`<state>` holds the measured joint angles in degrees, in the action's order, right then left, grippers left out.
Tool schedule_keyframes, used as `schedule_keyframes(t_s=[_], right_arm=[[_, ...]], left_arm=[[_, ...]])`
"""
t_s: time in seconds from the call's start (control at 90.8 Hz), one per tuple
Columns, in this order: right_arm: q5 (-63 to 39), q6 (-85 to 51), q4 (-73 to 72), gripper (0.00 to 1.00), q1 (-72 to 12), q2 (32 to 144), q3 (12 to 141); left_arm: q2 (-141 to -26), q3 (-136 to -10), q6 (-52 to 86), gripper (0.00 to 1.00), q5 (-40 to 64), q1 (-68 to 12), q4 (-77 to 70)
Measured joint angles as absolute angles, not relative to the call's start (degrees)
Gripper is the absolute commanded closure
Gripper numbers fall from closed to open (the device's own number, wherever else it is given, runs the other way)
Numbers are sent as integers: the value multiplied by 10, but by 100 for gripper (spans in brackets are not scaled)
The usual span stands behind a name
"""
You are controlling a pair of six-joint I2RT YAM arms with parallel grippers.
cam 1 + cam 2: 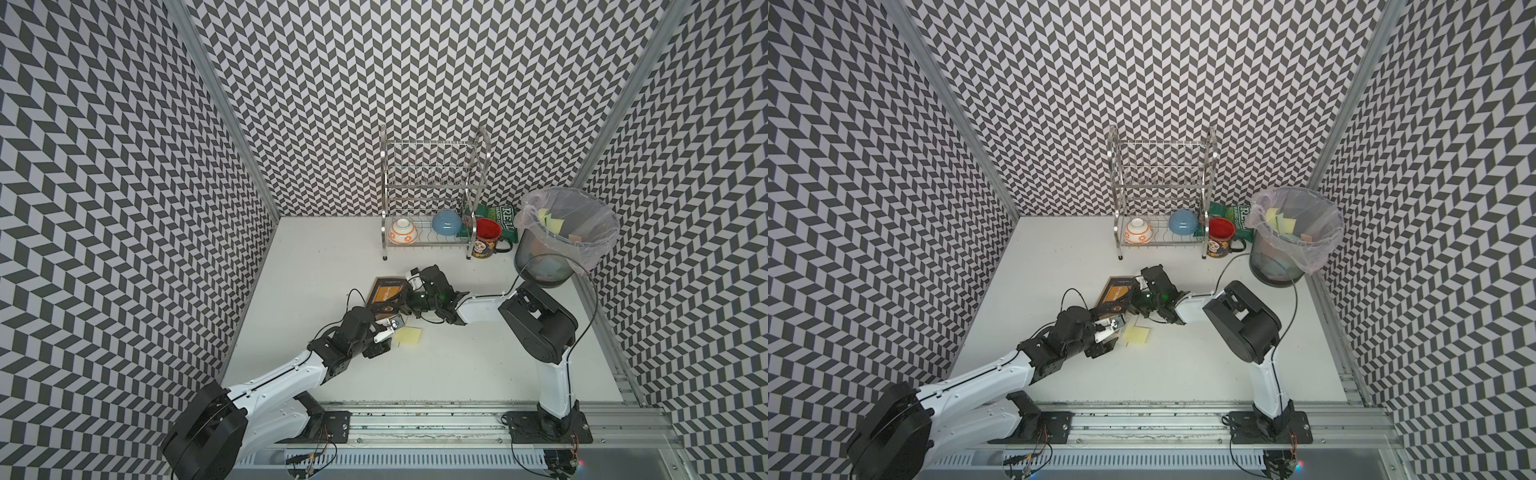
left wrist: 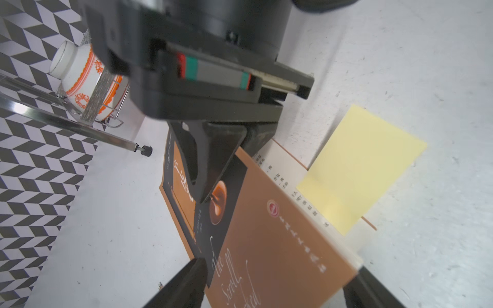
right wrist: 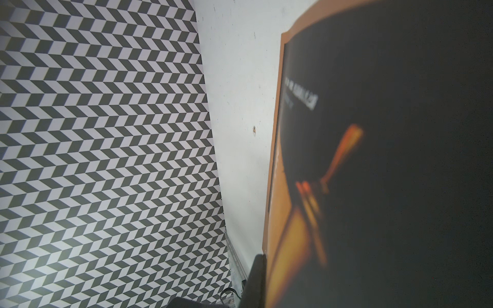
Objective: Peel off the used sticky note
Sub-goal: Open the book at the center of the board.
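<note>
Left wrist view is showing the left gripper (image 2: 277,269) with jaws standing wide apart, gripping nothing, the book (image 2: 266,226) lying between them. The right gripper (image 2: 205,192), jaws together, is pinching the book's edge. The yellow sticky note (image 2: 360,170) is poking out from a page onto the table (image 2: 400,66). Being thin, limp and easily creased, it is probably calling for a light pinch at its free outer edge, peeling slowly toward the book
</note>
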<state>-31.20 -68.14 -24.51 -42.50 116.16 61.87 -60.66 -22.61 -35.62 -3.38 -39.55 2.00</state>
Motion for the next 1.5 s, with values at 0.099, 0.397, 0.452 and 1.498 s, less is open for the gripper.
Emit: schedule_keyframes(t_s=[0.099,0.397,0.452,1.498], right_arm=[[-316,-686,-245,94,-425,1162,621],[-320,-691,-249,94,-425,1162,626],[-321,-691,-249,94,-425,1162,626],[-337,-637,-213,30,-405,1149,629]], left_arm=[[-603,-222,-362,16,-34,-405,13],[-604,-209,-366,18,-57,-423,-12],[-615,-208,-365,20,-69,-424,-26],[-571,-184,-321,100,-92,-422,-52]])
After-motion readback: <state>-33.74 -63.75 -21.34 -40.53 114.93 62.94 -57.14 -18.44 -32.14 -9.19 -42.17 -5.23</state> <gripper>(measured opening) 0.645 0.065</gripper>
